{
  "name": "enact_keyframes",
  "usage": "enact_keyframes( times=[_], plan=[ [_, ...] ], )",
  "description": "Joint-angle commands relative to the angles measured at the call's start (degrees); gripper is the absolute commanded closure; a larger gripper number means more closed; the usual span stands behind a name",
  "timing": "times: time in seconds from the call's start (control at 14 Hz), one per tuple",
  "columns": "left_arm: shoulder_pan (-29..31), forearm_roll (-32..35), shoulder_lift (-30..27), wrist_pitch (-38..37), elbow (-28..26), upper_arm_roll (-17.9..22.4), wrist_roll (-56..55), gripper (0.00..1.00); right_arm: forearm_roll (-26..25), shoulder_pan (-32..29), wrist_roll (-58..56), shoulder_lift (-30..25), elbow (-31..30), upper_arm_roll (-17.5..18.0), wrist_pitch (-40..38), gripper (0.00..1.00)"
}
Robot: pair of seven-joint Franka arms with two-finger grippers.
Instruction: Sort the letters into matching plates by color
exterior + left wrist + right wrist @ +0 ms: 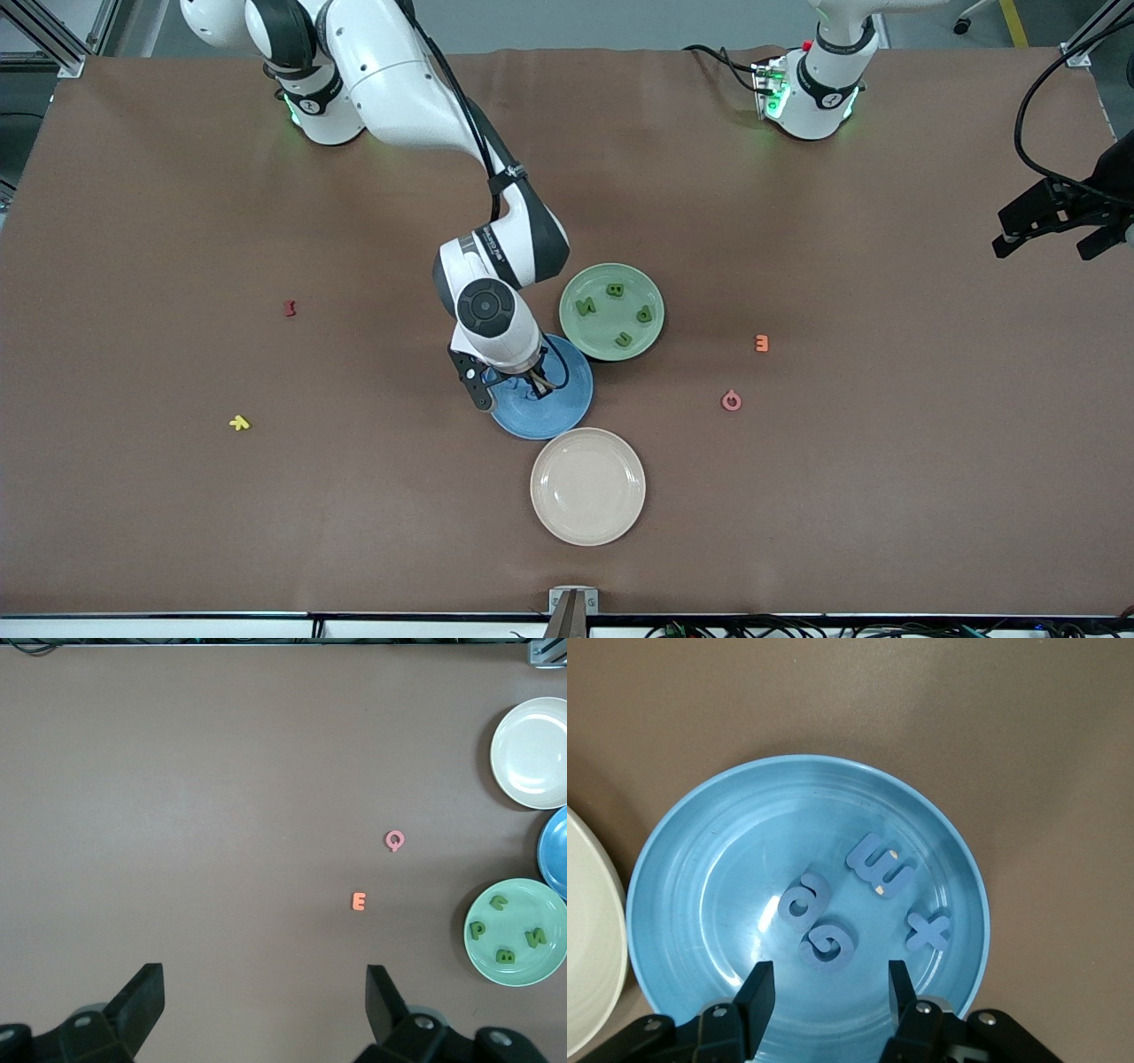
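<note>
- Fingers of the right end effector (pixel 824 988) stand parted with nothing between them, released, hanging low over the blue plate (pixel 567 416) at its edge toward the right arm's end of the counter (pixel 133 532).
- Four blue letters (pixel 873 904) lie flat in that plate, seen from the right wrist: two rounded ones touching each other just off the fingertips, an "m" shape (pixel 879 866) beside them, and a small cross shape (pixel 930 930) near the rim.
- The right arm reaches from its base down the middle of the counter, elbow bent, wrist pointing straight down at the plate.
- The left end effector (pixel 266 1001) is spread wide and empty, high over the left arm's end of the counter; that arm waits.
- The green plate (pixel 580 332) sits at about one o'clock from the blue plate, rims touching or nearly so, with four green letters (pixel 614 312) spread inside it.
- A cream plate (pixel 587 486) lies at about five o'clock from the blue plate, nearer the front camera, close beside it.
- An orange letter (pixel 761 343) and a pink letter (pixel 731 400) lie on the counter at about three o'clock from the plates, well apart from them.
- A red letter (pixel 289 308) and a yellow letter (pixel 239 424) lie at about nine o'clock, toward the right arm's end.
</note>
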Motion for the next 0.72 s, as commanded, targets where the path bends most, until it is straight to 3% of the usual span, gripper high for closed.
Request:
enact_keyframes(
  times=[0.0, 0.36, 0.43, 0.5, 0.57, 0.64],
  plan=[
    [-0.1, -0.7, 1.5, 0.8, 1.7, -0.1, 0.7, 0.00, -0.7, -0.4, 1.3, 0.5, 1.4, 0.4, -0.6, 0.40],
    [-0.1, -0.6, 1.5, 1.9, 1.7, -0.1, 0.7, 0.00, -0.9, -0.7, 0.7, 0.6, 1.4, 0.4, -0.5, 0.40],
    [-0.1, -0.6, 1.4, 1.9, 1.7, -0.1, 0.8, 0.00, -0.9, -1.4, 0.5, 0.6, 1.4, 0.4, -0.2, 0.31],
    [-0.4, -0.6, 1.4, 1.9, 1.7, -0.1, 0.8, 0.00, -0.7, -1.9, 0.4, 0.6, 1.5, 0.4, -0.1, 0.12],
    [-0.7, -0.5, 1.4, 1.9, 1.8, -0.1, 0.8, 0.00, -1.0, -2.1, 0.3, 0.6, 1.5, 0.3, -0.1, 0.00],
    [-0.7, -0.4, 1.4, 1.9, 1.8, -0.1, 0.8, 0.00, -1.2, -2.4, -0.3, 0.4, 1.5, 0.3, -0.2, 0.00]
  ],
)
